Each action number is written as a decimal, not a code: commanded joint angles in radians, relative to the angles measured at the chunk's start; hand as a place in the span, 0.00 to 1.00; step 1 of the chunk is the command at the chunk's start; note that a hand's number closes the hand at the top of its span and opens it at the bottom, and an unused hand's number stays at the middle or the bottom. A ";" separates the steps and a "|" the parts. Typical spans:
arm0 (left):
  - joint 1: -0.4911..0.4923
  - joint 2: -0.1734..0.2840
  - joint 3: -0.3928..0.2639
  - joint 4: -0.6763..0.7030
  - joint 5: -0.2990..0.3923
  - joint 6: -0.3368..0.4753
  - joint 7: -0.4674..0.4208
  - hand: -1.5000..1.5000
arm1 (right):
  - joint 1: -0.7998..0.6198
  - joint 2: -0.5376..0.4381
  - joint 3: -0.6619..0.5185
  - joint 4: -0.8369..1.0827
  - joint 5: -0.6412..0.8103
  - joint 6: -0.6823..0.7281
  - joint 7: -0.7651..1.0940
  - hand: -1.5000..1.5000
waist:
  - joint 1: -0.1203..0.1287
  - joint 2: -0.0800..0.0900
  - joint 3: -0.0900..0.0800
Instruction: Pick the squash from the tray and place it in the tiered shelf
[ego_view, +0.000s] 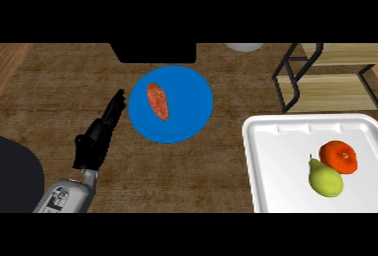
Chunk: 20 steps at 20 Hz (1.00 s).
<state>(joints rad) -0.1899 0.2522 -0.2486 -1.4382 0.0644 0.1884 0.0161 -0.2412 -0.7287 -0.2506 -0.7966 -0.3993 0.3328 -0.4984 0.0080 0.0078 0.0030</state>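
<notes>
The left hand (100, 137) lies with fingers straight and pressed together, pointing up beside a blue plate (184, 117) (a reddish sausage-like piece (158, 101) lies on it). Well to the right, the white tray (277, 150) holds the orange squash (340, 156) touching a green pear (325, 180). The wooden tiered shelf (332, 85) stands beyond the tray.

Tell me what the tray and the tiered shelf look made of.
Tray: likely plastic, smooth white with moulded rounded rim and soft sheen. Tiered shelf: pale wood-look boards with faint grain, held in thin black tubing, probably metal.
</notes>
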 joint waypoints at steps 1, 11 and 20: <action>0.026 0.032 0.023 0.021 0.020 -0.058 -0.058 0.50 | -0.032 -0.084 0.077 0.023 0.085 0.129 0.004 0.00 | 0.011 -0.003 -0.002; 0.024 0.011 0.032 -0.012 -0.004 -0.046 -0.009 0.50 | -0.044 -0.248 0.169 -0.185 0.234 0.177 0.154 0.00 | -0.002 -0.011 -0.004; 0.023 -0.005 0.045 -0.016 -0.011 -0.040 0.010 0.50 | 0.037 -0.384 0.265 -0.478 0.409 0.191 0.311 0.00 | -0.017 -0.012 -0.004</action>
<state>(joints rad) -0.1730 0.2461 -0.2135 -1.4386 0.0418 0.1642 0.0110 -0.2288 -1.0637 -0.0036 -1.1855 -0.0525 0.5231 -0.2444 -0.0091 -0.0052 -0.0018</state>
